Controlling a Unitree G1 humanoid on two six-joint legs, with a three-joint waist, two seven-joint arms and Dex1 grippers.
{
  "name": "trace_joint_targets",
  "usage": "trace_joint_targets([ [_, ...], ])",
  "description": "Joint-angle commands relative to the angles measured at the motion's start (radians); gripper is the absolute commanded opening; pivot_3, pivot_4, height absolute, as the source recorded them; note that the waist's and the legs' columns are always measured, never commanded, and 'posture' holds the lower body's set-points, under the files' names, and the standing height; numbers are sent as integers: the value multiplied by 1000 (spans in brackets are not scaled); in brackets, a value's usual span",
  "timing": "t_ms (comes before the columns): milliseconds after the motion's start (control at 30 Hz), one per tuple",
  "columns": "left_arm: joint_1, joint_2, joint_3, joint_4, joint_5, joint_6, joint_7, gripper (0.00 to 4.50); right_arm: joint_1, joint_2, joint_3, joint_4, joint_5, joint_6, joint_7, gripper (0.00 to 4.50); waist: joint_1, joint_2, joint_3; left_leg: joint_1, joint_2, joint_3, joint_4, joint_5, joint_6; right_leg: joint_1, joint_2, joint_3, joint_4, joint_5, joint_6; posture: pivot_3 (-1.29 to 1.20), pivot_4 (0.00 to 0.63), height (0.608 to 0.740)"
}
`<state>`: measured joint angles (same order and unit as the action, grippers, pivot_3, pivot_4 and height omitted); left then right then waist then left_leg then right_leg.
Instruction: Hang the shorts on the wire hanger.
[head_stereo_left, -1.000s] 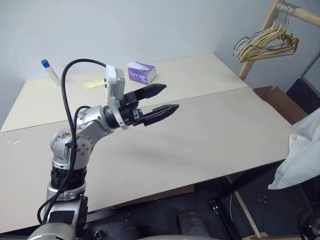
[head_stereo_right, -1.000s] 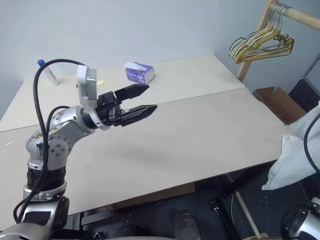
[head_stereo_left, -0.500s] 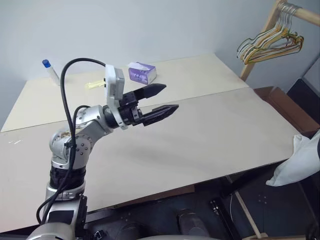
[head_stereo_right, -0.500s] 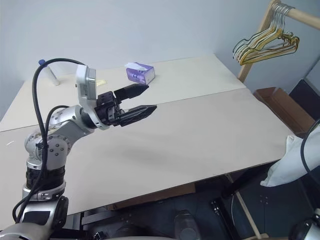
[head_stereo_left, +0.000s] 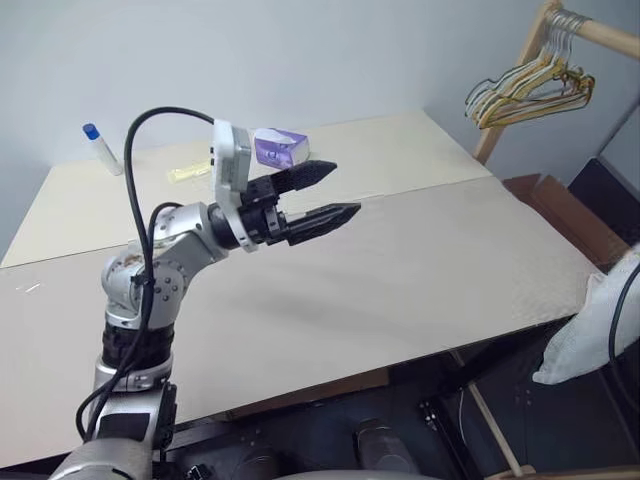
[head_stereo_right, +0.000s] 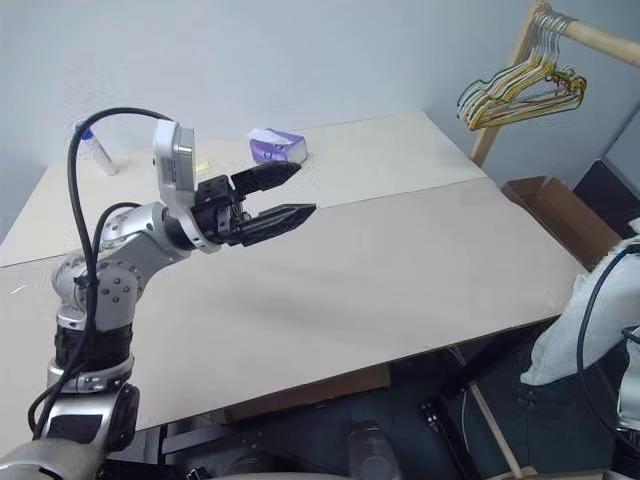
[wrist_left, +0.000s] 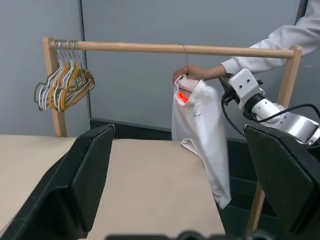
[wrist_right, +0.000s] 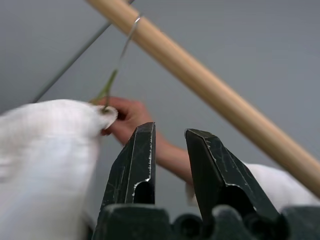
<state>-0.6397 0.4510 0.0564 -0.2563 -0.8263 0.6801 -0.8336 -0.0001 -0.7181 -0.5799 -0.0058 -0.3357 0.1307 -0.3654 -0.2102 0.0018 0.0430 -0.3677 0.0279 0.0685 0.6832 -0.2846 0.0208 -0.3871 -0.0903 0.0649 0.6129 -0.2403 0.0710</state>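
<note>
The shorts (wrist_left: 200, 130) hang from the wire hanger (wrist_right: 116, 65) on the wooden rail (wrist_left: 180, 48), steadied by a person's hand (wrist_left: 192, 73). Left gripper (head_stereo_left: 318, 192) hovers over the table (head_stereo_left: 420, 260), fingers wide apart (seemingly idle). Right gripper (wrist_right: 167, 150) beside the cloth, fingers narrowly apart, empty.

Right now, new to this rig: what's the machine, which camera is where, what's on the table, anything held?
This is a two-armed humanoid. Two pictures come from its head, looking down over the table; two from cameras on its wrists. The left gripper hovers open and empty. On the table: a tissue box, a blue-capped bottle, a small yellow item. Off its right edge the shorts hang from the wire hanger on a wooden rail, a person's hand at its top. The right gripper, beside them, is slightly open and empty.
</note>
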Motion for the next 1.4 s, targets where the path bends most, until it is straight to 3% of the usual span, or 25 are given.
trace_joint_targets([
  [33,-30,9,3,5,2,-8,-21,4500,41,37,-11,-91,-49,-23,-30,1218,1,-3,-5,0,0,0,-1,0,0,0,0,0,0,0,0,-215,0,740],
  [233,-59,11,-1,37,10,-12,-45,4500,43,125,46,-289,-29,-40,49,1218,-9,-1,-11,0,-1,0,0,0,1,1,0,2,0,0,0,-218,0,740],
  [300,-63,10,-2,44,14,-15,-51,4500,16,148,75,-365,71,-20,149,1218,-18,-1,-12,0,0,0,0,0,1,1,1,3,0,0,0,-215,0,740],
  [367,-57,11,-3,40,19,-16,-51,4500,-51,167,134,-480,305,86,327,1218,-26,-1,-13,1,0,-1,0,0,1,1,1,3,1,0,1,-205,0,740],
  [467,-40,17,1,28,29,-19,-43,4500,-150,159,200,-547,513,220,499,1218,-32,-1,-13,1,0,-1,0,0,1,2,1,3,1,1,1,-186,0,740],
  [667,61,47,44,-68,38,-11,20,4500,-311,103,321,-470,717,376,756,1218,-1,-3,-13,0,1,-4,0,0,1,1,1,0,0,1,1,-94,0,740],
  [900,272,92,98,-203,105,-69,105,4500,-428,72,477,-316,711,352,946,1218,76,-5,-12,0,1,-3,0,0,1,0,2,-1,0,1,0,46,8,740],
  [1133,500,196,122,-284,192,-110,103,4500,-473,115,574,-157,635,168,1052,1218,186,-11,-8,-1,2,-1,-1,0,1,-3,4,-1,0,2,-2,137,28,740],
  [1267,524,205,134,-270,207,-115,113,4500,-465,97,604,-128,641,134,1160,1218,245,-13,-7,-1,3,0,0,0,1,-3,3,-3,-1,2,-2,164,31,740],
  [1400,524,210,126,-264,228,-110,124,4500,-442,103,593,-135,659,138,1201,1218,269,-14,-6,-1,3,2,-1,0,1,-3,3,-4,-1,2,-4,174,39,740],
])
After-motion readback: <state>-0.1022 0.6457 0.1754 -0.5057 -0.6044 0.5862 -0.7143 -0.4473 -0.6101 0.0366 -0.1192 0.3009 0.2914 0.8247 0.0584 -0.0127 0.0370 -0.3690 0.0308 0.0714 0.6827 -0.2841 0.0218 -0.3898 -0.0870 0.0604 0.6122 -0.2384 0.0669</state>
